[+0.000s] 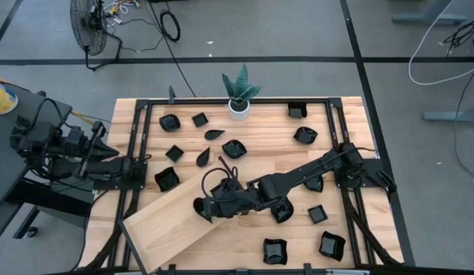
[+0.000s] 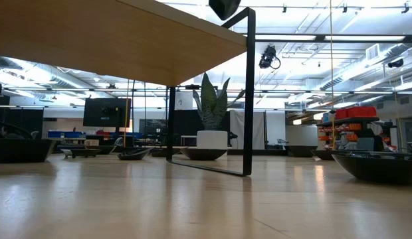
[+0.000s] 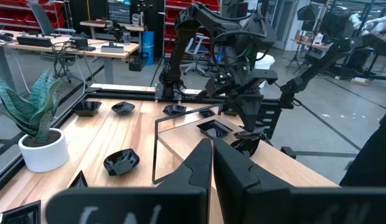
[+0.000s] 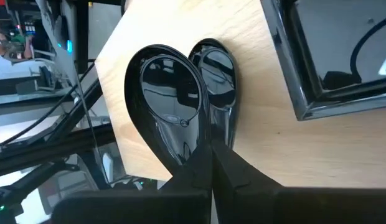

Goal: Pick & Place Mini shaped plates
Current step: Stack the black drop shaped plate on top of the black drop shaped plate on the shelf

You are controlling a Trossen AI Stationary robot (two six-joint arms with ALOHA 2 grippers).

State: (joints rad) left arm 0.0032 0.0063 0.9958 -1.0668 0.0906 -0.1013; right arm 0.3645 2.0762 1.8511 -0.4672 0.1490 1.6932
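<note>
The high view shows about sixteen mini shaped plates (image 1: 305,135) scattered on the tabletop (image 1: 271,153), one wooden board (image 1: 176,218) and one potted plant (image 1: 239,92). The right end effector (image 1: 205,208) is clamped on a teardrop plate (image 4: 171,93) over the board, seen best in its wrist view. The left end effector (image 3: 211,163) waits closed, empty, at the left edge. No writing is readable.

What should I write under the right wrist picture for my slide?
The right gripper, shut on a shiny black teardrop plate, holds it above the wooden board.
</note>
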